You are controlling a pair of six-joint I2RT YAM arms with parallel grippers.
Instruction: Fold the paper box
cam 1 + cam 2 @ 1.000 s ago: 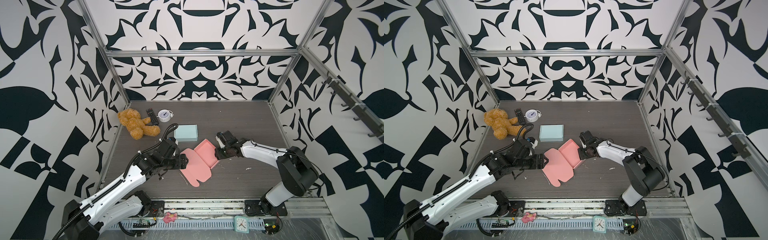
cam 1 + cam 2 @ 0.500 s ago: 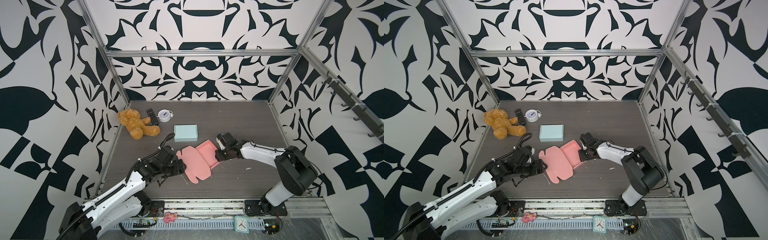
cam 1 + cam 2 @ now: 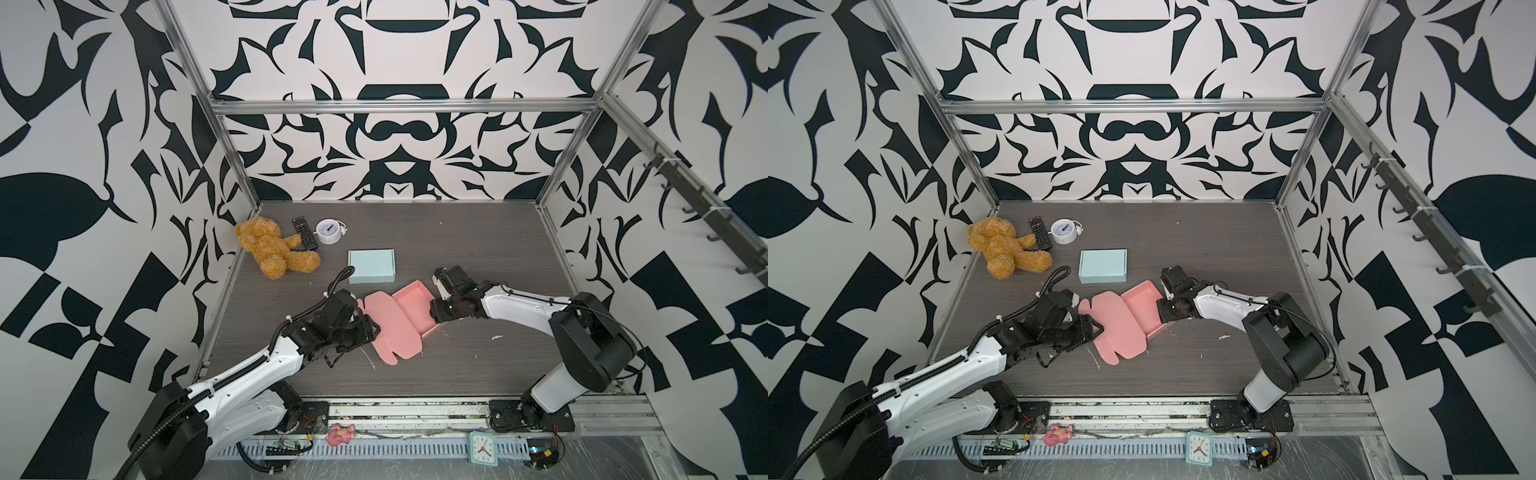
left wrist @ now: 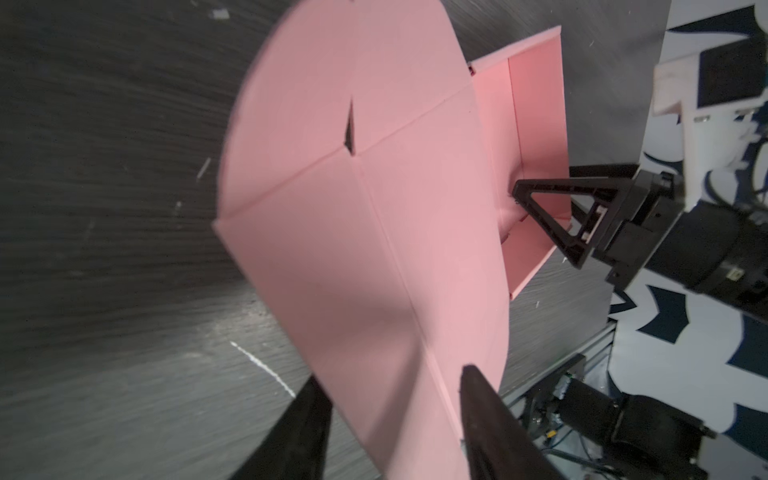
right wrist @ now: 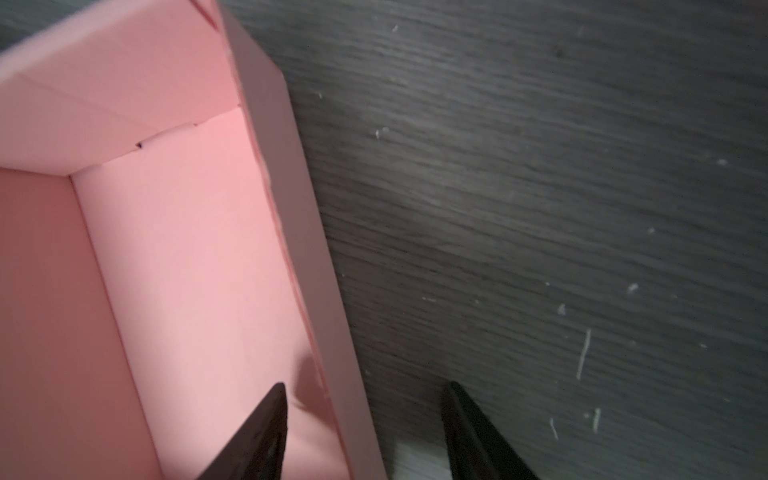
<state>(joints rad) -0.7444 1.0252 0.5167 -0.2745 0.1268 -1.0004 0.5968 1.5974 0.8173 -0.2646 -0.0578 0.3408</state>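
The pink paper box lies mid-table in both top views, its folded tray on the right and its flat lid spread to the left. My left gripper is at the lid's left edge. In the left wrist view the lid runs between the jaws of the left gripper, which stand apart. My right gripper is open and straddles the tray's right wall, with one finger inside the tray and one outside.
A light blue closed box sits just behind the pink one. A teddy bear, a remote and a white clock are at the back left. Paper scraps dot the dark table.
My left gripper swung down to the lid's left edge and its jaws narrowed around the flap. The pink box barely shifted. The right arm barely moved.
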